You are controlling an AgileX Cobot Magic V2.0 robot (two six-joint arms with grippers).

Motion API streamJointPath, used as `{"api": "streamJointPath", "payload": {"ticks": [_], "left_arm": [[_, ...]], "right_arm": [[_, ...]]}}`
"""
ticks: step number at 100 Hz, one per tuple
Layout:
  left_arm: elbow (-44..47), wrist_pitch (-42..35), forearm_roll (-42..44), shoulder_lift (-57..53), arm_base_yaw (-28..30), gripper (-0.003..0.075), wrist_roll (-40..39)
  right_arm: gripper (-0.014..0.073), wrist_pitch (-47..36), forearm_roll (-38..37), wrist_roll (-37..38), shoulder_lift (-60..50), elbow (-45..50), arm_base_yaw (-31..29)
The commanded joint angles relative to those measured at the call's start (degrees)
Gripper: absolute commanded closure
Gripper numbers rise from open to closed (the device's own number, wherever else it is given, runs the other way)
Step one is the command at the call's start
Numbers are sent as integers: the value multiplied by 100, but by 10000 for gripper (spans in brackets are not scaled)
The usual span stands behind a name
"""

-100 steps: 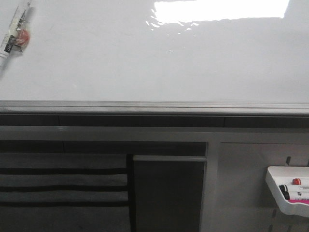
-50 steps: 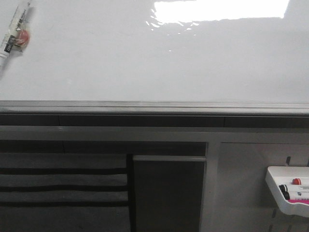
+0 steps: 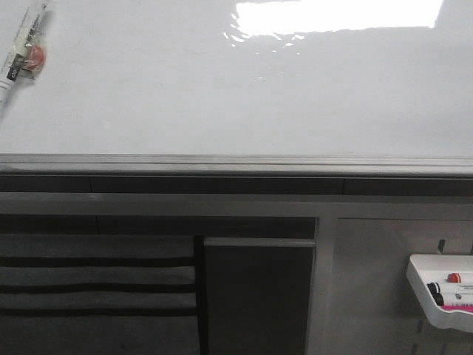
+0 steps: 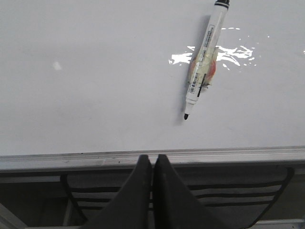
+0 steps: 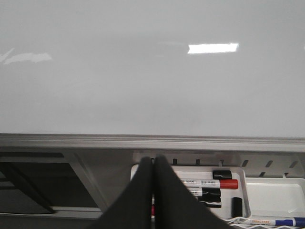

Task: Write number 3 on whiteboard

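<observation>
While both arms hang back from the board, the whiteboard (image 3: 222, 96) lies flat and glossy, its grey metal edge rail (image 3: 236, 163) running along the near side and a bright light patch (image 3: 336, 15) reflected near its far edge. No digit shows on its white surface in any view. A white marker (image 4: 204, 59) with a black tip lies uncapped on the board toward the left, its tip pointing toward the near rail and its barrel slanting away from it; something orange-red (image 4: 209, 71) sits against the middle of the barrel, too blurred to name. The left gripper (image 4: 152, 164) hovers just off the near rail, its black jaws pressed together with nothing between them, the marker well apart from them. The right gripper (image 5: 153, 167) hangs likewise off the near rail toward the right, jaws closed tight and empty. Below the rail on the right, a small white tray (image 5: 257, 191) is fixed to the grey panel and holds a red-capped marker (image 5: 209, 183) and a black-capped marker (image 5: 205, 192), with a blue-ended pen (image 5: 271, 222) lying at its near rim.
</observation>
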Motion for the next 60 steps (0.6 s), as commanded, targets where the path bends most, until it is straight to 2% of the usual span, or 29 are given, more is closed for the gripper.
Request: {"api": "streamJointPath", "payload": {"ticks": [1, 7, 12, 19, 24, 29, 37, 49, 60], "left_arm": [[-194, -516, 34, 27, 14, 729, -15], [-183, -544, 77, 27, 14, 654, -15], [-183, -544, 156, 27, 14, 532, -15], [-183, -586, 219, 27, 14, 300, -15], [-183, -587, 179, 27, 14, 188, -15], [-183, -587, 117, 27, 14, 123, -15], [-183, -587, 77, 27, 14, 100, -15], [-183, -587, -598, 27, 14, 101, -15], [-183, -587, -729, 27, 14, 101, -15]], "right_arm": [[650, -395, -22, -69, 59, -212, -35], [592, -380, -22, -69, 59, -212, -35], [501, -413, -48, -69, 59, -212, -35], [335, -413, -138, -69, 59, -212, -35], [234, -413, -170, -69, 59, -212, -35], [162, -413, -182, -69, 59, -212, -35], [109, -413, -182, -69, 59, -212, -35], [113, -403, -182, -69, 59, -212, -35], [113, -403, -171, -69, 59, -212, -35]]}}
